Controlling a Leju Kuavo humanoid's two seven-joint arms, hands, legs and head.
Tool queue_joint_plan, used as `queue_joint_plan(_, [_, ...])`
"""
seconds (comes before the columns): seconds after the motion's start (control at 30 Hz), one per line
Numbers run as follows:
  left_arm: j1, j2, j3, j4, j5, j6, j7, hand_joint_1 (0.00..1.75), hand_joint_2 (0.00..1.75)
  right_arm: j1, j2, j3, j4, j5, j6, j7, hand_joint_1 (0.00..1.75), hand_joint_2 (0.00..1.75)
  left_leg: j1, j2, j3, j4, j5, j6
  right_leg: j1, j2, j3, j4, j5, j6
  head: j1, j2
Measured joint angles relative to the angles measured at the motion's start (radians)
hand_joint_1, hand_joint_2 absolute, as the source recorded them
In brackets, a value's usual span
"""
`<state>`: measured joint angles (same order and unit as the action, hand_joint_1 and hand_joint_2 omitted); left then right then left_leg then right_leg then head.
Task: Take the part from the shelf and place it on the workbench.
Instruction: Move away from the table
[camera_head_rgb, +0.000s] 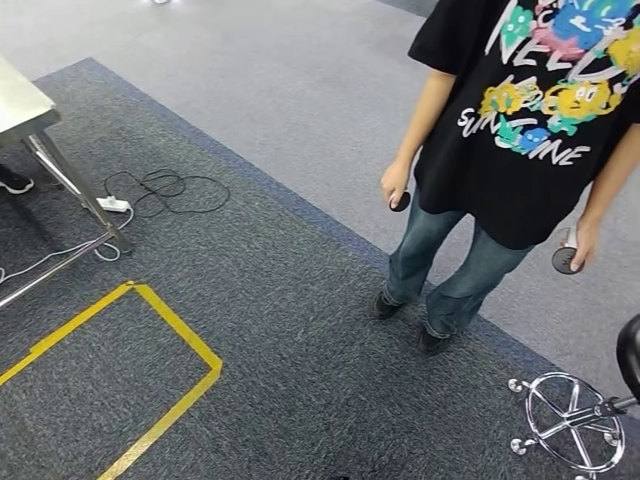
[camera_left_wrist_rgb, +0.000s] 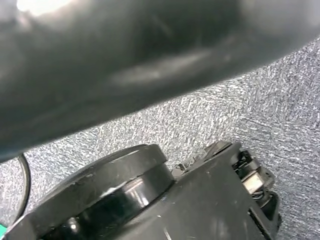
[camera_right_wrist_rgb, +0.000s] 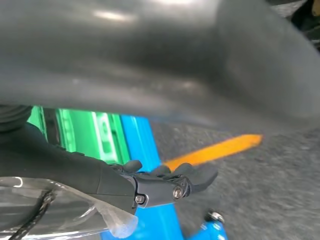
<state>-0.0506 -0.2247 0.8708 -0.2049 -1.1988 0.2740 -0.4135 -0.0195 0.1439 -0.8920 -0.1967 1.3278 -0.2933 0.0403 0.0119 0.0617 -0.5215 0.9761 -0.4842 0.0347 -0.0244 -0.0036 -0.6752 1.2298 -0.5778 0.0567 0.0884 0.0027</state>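
In the right wrist view my right hand (camera_right_wrist_rgb: 166, 185) hangs over dark carpet, its dark fingers (camera_right_wrist_rgb: 196, 175) stretched out with nothing between them. Behind it stand a blue frame (camera_right_wrist_rgb: 143, 145) and a green panel (camera_right_wrist_rgb: 86, 135). A blurred dark grey mass (camera_left_wrist_rgb: 113, 65), close to the lens, takes up the left wrist view over grey carpet; how my left hand's fingers lie cannot be made out. A white table top (camera_head_rgb: 19, 100) on metal legs is at the far left of the head view.
A person (camera_head_rgb: 521, 130) in a black printed shirt and jeans stands at the right, holding a dark controller (camera_head_rgb: 400, 201) in each hand. Yellow floor tape (camera_head_rgb: 170, 330) marks a rectangle on the carpet. Cables and a power strip (camera_head_rgb: 113, 204) lie by the table leg. A chrome stool base (camera_head_rgb: 573, 420) sits at the lower right.
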Motion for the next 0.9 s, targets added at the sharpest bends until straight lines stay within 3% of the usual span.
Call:
queue_joint_plan(0.1, [-0.002, 0.000, 0.000, 0.000, 0.001, -0.001, 0.000, 0.00, 0.00, -0.004, 0.001, 0.000, 0.000, 0.000, 0.000, 0.002, 0.00, 0.00, -0.004, 0.030, 0.003, 0.009, -0.009, -0.015, 0.000, -0.052, 0.117, -0.196, 0.068, -0.003, 0.000, 0.000])
queue_joint_plan(0.17, [-0.003, 0.001, 0.000, 0.000, 0.001, -0.001, -0.001, 0.00, 0.00, -0.008, 0.002, 0.000, 0.000, 0.000, 0.002, 0.003, 0.00, 0.00, -0.008, 0.047, 0.007, 0.014, -0.013, -0.028, 0.004, -0.066, 0.139, -0.239, 0.070, -0.013, -0.004, 0.000])
queue_joint_plan(0.23, [-0.004, 0.001, 0.000, 0.000, 0.001, -0.003, -0.001, 0.00, 0.00, -0.008, 0.002, -0.001, 0.001, 0.000, 0.011, 0.003, 0.00, 0.00, -0.004, 0.055, 0.011, 0.015, -0.016, -0.041, 0.004, -0.044, 0.132, -0.238, 0.075, -0.026, -0.007, 0.000])
queue_joint_plan(0.3, [-0.005, 0.005, 0.001, 0.000, 0.000, -0.014, -0.004, 0.00, 0.00, -0.007, 0.004, -0.001, 0.001, 0.002, 0.031, 0.006, 0.00, 0.00, 0.002, 0.015, -0.003, 0.056, -0.052, -0.052, 0.002, -0.024, 0.133, -0.240, 0.081, -0.038, -0.009, 0.000])
queue_joint_plan(0.37, [-0.002, 0.013, 0.001, 0.000, 0.001, -0.030, -0.008, 0.00, 0.00, -0.010, 0.011, -0.001, 0.002, 0.009, 0.060, 0.009, 0.00, 0.00, 0.004, -0.037, -0.049, 0.169, -0.120, -0.056, 0.003, -0.003, 0.132, -0.240, 0.086, -0.046, -0.011, 0.000])
queue_joint_plan(0.43, [0.003, 0.021, 0.002, 0.000, 0.006, -0.039, -0.011, 0.00, 0.00, -0.013, 0.021, -0.001, 0.003, 0.018, 0.088, 0.012, 0.00, 0.00, 0.002, -0.053, -0.104, 0.292, -0.167, -0.053, 0.006, 0.025, 0.129, -0.240, 0.088, -0.050, -0.011, 0.000])
queue_joint_plan(0.47, [0.004, 0.025, 0.003, 0.000, 0.010, -0.040, -0.012, 0.00, 0.00, -0.014, 0.024, -0.001, 0.004, 0.023, 0.100, 0.012, 0.00, 0.00, 0.001, -0.055, -0.115, 0.313, -0.164, -0.051, 0.008, 0.040, 0.128, -0.240, 0.089, -0.051, -0.011, 0.000])
queue_joint_plan(0.5, [0.005, 0.027, 0.005, 0.000, 0.013, -0.040, -0.013, 0.00, 0.00, -0.013, 0.028, -0.001, 0.004, 0.027, 0.110, 0.012, 0.00, 0.00, 0.001, -0.057, -0.110, 0.299, -0.143, -0.047, 0.009, 0.055, 0.129, -0.239, 0.089, -0.051, -0.011, 0.000])
queue_joint_plan(0.57, [0.005, 0.031, 0.008, 0.000, 0.021, -0.039, -0.013, 0.00, 0.00, -0.012, 0.032, 0.000, 0.005, 0.036, 0.124, 0.011, 0.00, 0.00, 0.000, -0.075, -0.060, 0.176, -0.067, -0.037, 0.011, 0.082, 0.131, -0.239, 0.090, -0.051, -0.011, 0.000])
queue_joint_plan(0.63, [0.005, 0.036, 0.015, 0.000, 0.029, -0.039, -0.013, 0.00, 0.00, -0.015, 0.036, 0.001, 0.005, 0.046, 0.136, 0.008, 0.00, 0.00, 0.000, -0.110, -0.011, 0.061, -0.022, -0.030, 0.012, 0.106, 0.129, -0.236, 0.091, -0.046, -0.011, 0.000])
queue_joint_plan(0.67, [0.005, 0.038, 0.020, 0.000, 0.033, -0.039, -0.012, 0.00, 0.00, -0.016, 0.038, 0.003, 0.005, 0.052, 0.141, 0.007, 0.00, 0.00, -0.001, -0.123, 0.001, 0.032, -0.016, -0.028, 0.012, 0.116, 0.125, -0.235, 0.093, -0.041, -0.011, 0.000])
queue_joint_plan(0.73, [0.005, 0.039, 0.027, 0.000, 0.043, -0.041, -0.010, 0.00, 0.00, -0.017, 0.040, 0.008, 0.005, 0.062, 0.147, 0.004, 0.00, 0.00, -0.004, -0.118, 0.002, 0.026, -0.017, -0.025, 0.008, 0.132, 0.115, -0.237, 0.098, -0.029, -0.010, 0.000])
queue_joint_plan(0.77, [0.005, 0.039, 0.029, 0.000, 0.047, -0.042, -0.010, 0.00, 0.00, -0.015, 0.040, 0.011, 0.005, 0.066, 0.149, 0.003, 0.00, 0.00, -0.004, -0.108, 0.002, 0.021, -0.013, -0.020, 0.006, 0.128, 0.110, -0.235, 0.097, -0.023, -0.010, 0.000])
queue_joint_plan(0.8, [0.004, 0.039, 0.032, 0.000, 0.051, -0.041, -0.010, 0.00, 0.00, -0.015, 0.040, 0.013, 0.005, 0.069, 0.150, 0.002, 0.00, 0.00, -0.003, -0.098, 0.003, 0.016, -0.010, -0.014, 0.007, 0.109, 0.101, -0.223, 0.088, -0.018, -0.008, 0.000])
queue_joint_plan(0.83, [0.004, 0.037, 0.035, 0.000, 0.055, -0.037, -0.010, 0.00, 0.00, -0.015, 0.040, 0.015, 0.005, 0.071, 0.150, 0.002, 0.00, 0.00, -0.001, -0.085, 0.003, 0.011, -0.006, -0.008, 0.008, 0.080, 0.083, -0.192, 0.066, -0.014, -0.006, 0.000])
queue_joint_plan(0.9, [0.005, 0.031, 0.044, 0.000, 0.059, -0.020, -0.009, 0.00, 0.00, -0.020, 0.040, 0.018, 0.005, 0.071, 0.148, -0.001, 0.00, 0.00, -0.002, -0.056, 0.001, 0.007, -0.003, -0.001, 0.010, 0.024, 0.023, -0.068, -0.003, -0.007, -0.002, 0.000])
